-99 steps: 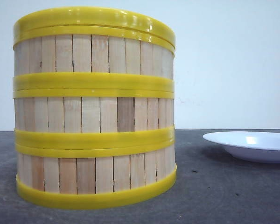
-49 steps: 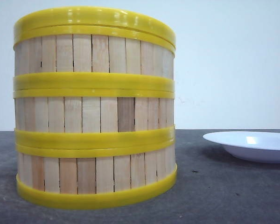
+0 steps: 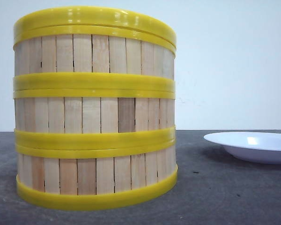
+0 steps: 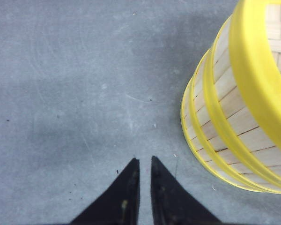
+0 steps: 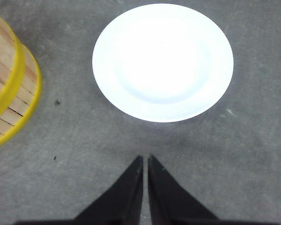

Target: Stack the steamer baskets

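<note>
Front view: three steamer baskets [image 3: 94, 108] stand as one upright column on the dark grey worktop [image 3: 225, 197], left of centre, each tier seated square on the one below, yellow rims meeting in doubled bands. The top rim looks a bit thicker, poss. a lid, can't tell from this angle. Walls are pale upright wooden slats, one darker slat mid-tier; the rims look like glossy plastic. Stack's long axis runs vertical; no lean visible.

Left end effector [image 4: 143, 165] hangs over bare worktop w/ the stack just off to one side, apart, not touching. Its black fingers are nearly together, only a thin slit between, holding nothing. Right end effector [image 5: 145, 163] is likewise pinched almost closed and empty, hovering near a white plate [image 5: 163, 61]; only an edge of the stack [image 5: 11, 84] shows at the frame border there, further off. So the left arm appears nearer the baskets.

Judging by the pics, stacking looks done: all three tiers up, neither arm in contact. Any further move would need fingers opened first and an approach sideways toward the column.

Plate [image 3: 250, 146] sits well to the stack's right, empty.
</note>
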Tool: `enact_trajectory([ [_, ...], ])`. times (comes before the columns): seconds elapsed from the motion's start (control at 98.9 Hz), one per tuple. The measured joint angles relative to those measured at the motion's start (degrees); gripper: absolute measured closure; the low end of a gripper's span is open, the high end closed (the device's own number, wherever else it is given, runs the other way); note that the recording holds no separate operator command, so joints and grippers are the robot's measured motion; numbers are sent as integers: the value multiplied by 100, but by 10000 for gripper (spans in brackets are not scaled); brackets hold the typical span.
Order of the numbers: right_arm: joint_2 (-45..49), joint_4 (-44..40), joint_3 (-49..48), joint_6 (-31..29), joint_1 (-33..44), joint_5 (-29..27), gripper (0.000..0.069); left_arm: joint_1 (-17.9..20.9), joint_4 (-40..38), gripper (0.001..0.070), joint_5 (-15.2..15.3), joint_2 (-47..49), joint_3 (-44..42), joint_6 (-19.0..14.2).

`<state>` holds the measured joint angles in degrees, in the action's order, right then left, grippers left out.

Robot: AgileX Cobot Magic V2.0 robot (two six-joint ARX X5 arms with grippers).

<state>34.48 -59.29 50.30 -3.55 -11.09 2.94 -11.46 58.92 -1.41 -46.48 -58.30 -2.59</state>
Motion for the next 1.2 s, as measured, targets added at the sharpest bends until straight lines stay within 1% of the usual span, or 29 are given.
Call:
enact_trajectory([
  [0.475,0,0,0,-2,0,0,680,0,0,695,2,13,0,2],
  [0.506,0,0,0,-2,0,0,680,2,-4,695,50,39,0,20],
  [0.576,0,0,0,-2,0,0,680,68,-114,695,310,201,68,129],
  [0.627,0,0,0,-2,0,0,680,157,-365,695,365,444,260,173],
  [0.698,0,0,0,-2,0,0,680,245,-933,695,411,881,743,197],
  [0.829,0,0,0,-15,0,0,680,330,-2520,695,409,1867,2094,199],
  [0.93,0,0,0,-17,0,0,680,343,-3504,695,409,2590,3182,188],
  [1.072,0,0,0,-26,0,0,680,426,-4533,695,411,3484,4559,166],
  [1.133,0,0,0,-33,0,0,680,450,-4859,695,411,3814,5014,142],
  [1.203,0,0,0,-33,0,0,680,470,-5071,695,409,4177,5421,96],
])
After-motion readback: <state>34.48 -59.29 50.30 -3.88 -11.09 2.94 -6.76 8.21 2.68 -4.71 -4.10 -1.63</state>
